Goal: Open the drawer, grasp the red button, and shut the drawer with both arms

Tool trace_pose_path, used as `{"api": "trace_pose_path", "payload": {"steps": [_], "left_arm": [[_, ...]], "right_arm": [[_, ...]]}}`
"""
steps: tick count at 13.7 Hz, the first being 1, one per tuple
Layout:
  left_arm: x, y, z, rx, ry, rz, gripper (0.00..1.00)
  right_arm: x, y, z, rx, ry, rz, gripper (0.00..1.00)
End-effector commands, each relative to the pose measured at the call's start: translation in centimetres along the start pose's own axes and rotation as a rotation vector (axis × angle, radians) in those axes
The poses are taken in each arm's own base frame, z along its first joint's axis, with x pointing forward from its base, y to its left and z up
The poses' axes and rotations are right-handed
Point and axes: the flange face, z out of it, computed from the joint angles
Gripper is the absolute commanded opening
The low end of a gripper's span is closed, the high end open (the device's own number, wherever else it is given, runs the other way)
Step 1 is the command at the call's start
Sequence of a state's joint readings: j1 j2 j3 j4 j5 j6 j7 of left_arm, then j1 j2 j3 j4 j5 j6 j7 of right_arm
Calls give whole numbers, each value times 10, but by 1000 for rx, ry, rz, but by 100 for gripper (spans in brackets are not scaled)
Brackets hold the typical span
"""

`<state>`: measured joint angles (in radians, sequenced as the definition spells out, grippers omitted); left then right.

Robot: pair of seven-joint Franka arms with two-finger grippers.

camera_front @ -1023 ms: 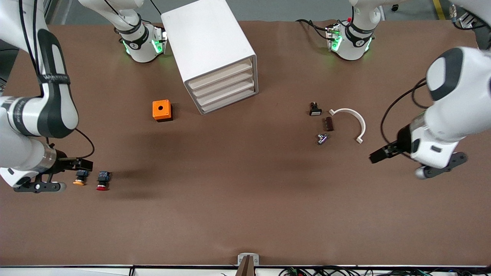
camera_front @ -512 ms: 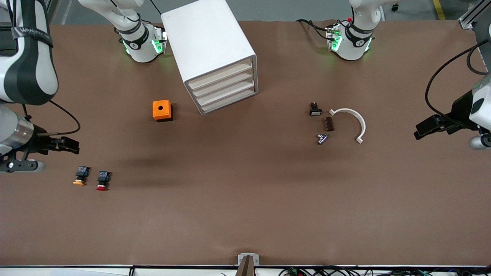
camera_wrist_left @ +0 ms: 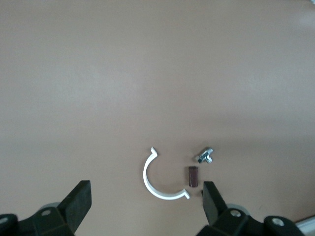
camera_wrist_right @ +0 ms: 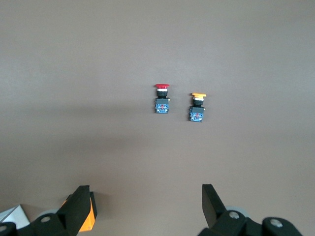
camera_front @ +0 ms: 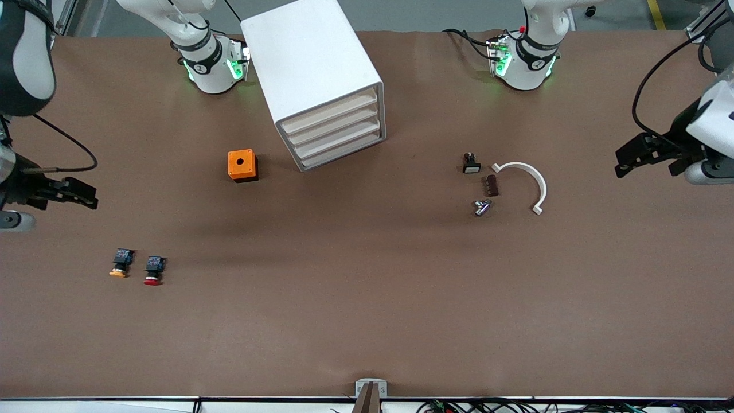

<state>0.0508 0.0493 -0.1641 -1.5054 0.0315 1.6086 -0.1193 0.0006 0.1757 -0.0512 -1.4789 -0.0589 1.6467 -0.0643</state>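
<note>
Nothing done yet: drawer (camera_front: pixel 335 131) shut in its cabinet (camera_front: pixel 312 74); button (camera_front: pixel 153 270) lies on the surface at its seven o'clock. My left fingers (camera_front: pixel 631 155) and right fingers (camera_front: pixel 80 195) hang spread, empty, over the surface's ends.

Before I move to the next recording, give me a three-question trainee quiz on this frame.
1. True or false: all three drawers of the cabinet are shut.
2. Which lies nearer the orange box: A) the red button or B) the orange-capped button?
3. Fill in: the fingers of the left gripper and the right gripper are both ____.

Key: 1 true; 2 A; 3 open, each holding nothing, over bare table at its own arm's end.
</note>
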Motion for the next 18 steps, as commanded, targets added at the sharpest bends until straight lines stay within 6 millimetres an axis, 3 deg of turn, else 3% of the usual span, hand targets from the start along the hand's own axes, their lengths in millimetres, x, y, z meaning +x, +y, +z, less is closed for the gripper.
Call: {"api": "trace_pose_path", "payload": {"steps": [1,6,8,12,18], "left_arm": [[-27,-1,-5,31,-10,20,100],[-41,-3,-8,33,-10,22,100],[-40,-13,-7,31,-12,5,100],[-47,-4,-16,29,-1,21,100],[-48,-4,-11,30,-11,21,100]], "right_arm": [[-4,0,-27,-1,6,5,100],[-9,-2,-39,7,-18,1,100],[-9,-5,-41,79,-10,6,100],[-9,-6,-41,82,-8,5,100],[-9,-3,-41,76,-9,9,100]]}}
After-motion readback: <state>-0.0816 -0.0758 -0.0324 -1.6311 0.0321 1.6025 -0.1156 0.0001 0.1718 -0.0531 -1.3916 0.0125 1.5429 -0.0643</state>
